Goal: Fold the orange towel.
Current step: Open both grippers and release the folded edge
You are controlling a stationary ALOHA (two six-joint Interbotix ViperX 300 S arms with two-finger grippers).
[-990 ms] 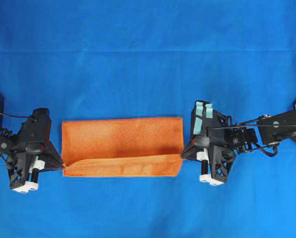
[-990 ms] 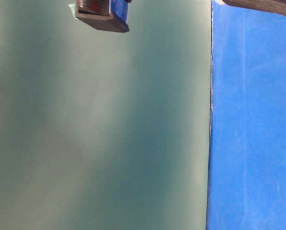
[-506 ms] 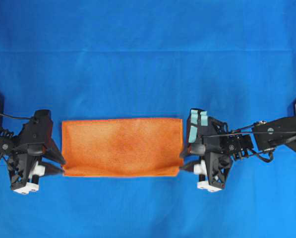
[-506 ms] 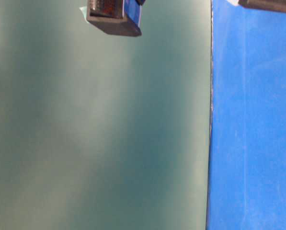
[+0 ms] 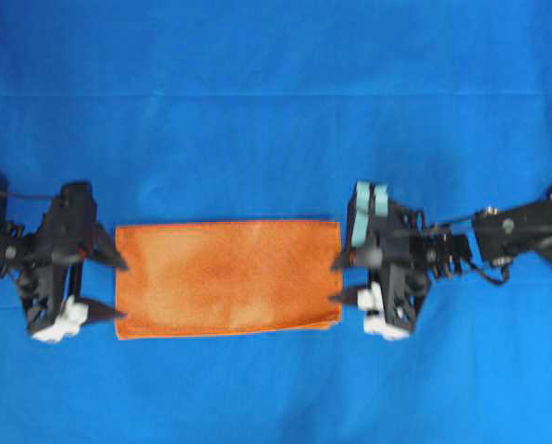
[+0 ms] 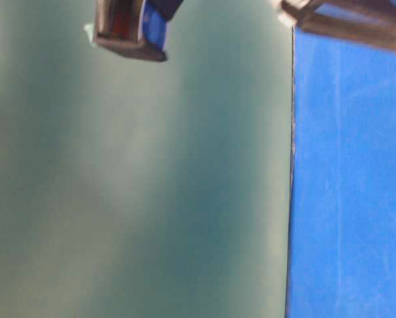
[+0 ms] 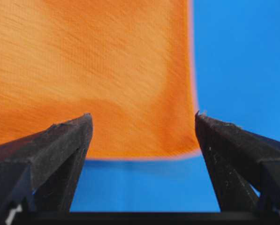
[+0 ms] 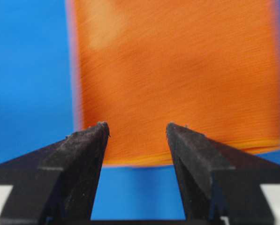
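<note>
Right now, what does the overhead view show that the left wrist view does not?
Only the overhead view shows the whole orange towel as a flat rectangle, and the right gripper open at its right edge. Only the left wrist view shows the towel's weave and hem close up. Both show the open left gripper, the towel, and the blue cloth.
</note>
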